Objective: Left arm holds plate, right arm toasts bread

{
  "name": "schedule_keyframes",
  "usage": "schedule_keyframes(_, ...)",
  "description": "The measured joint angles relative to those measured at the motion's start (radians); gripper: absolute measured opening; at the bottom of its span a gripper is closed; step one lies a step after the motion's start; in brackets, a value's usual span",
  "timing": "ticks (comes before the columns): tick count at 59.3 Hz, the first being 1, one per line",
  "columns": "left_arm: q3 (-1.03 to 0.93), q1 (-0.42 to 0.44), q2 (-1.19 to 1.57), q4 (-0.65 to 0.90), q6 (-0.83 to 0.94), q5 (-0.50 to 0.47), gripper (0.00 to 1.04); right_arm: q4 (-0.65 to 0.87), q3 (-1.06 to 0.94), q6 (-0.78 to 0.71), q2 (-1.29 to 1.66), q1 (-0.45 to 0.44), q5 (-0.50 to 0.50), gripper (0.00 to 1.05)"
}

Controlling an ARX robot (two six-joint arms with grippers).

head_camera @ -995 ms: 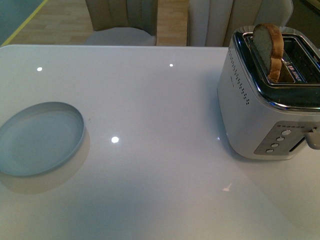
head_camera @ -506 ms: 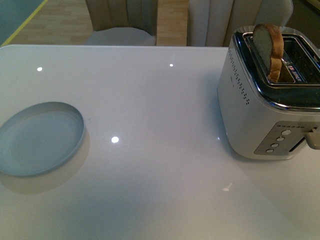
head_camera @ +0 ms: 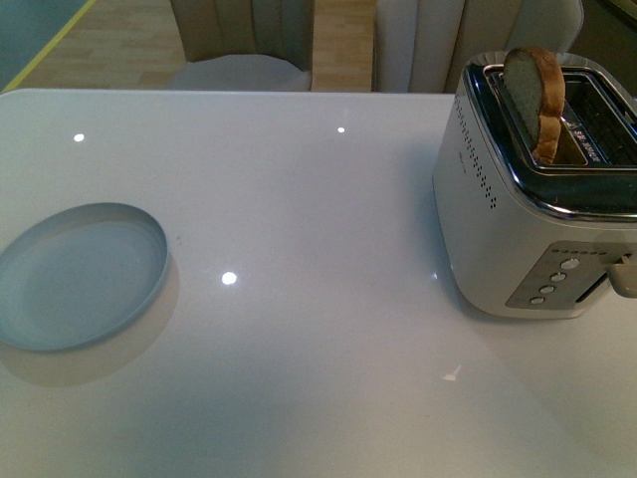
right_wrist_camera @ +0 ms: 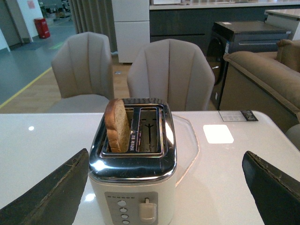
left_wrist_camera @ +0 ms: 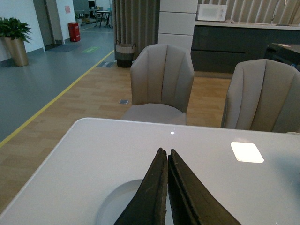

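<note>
The pale blue-grey plate lies empty on the white table at the left. A slice of bread stands upright in the left slot of the white and chrome toaster at the right, its top sticking out. Neither arm shows in the front view. In the left wrist view my left gripper is shut with nothing in it, hovering over the plate. The right wrist view has my right gripper open wide, its fingers either side of the toaster, facing the lever; the bread is beyond.
The toaster's lever and several round buttons face my right gripper. Two grey chairs stand behind the table's far edge. A white cord lies on the table beyond the toaster.
</note>
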Motion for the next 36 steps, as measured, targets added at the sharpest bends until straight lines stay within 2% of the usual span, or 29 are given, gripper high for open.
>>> schedule_keyframes(8,0.0,0.0,-0.04,-0.04,0.0,0.0,0.03,0.0,0.0,0.0,0.0,0.0,0.0,0.96)
schedule_keyframes(11,0.0,0.0,-0.141,-0.175,0.0,0.0,0.03,0.0,0.0,0.0,0.0,0.0,0.0,0.96)
schedule_keyframes(13,0.0,0.0,-0.183,-0.206,0.0,0.0,0.03,0.0,0.0,0.0,0.0,0.0,0.0,0.96)
schedule_keyframes(36,0.0,0.0,-0.211,-0.217,0.0,0.0,0.03,0.0,0.0,0.0,0.0,0.0,0.0,0.96)
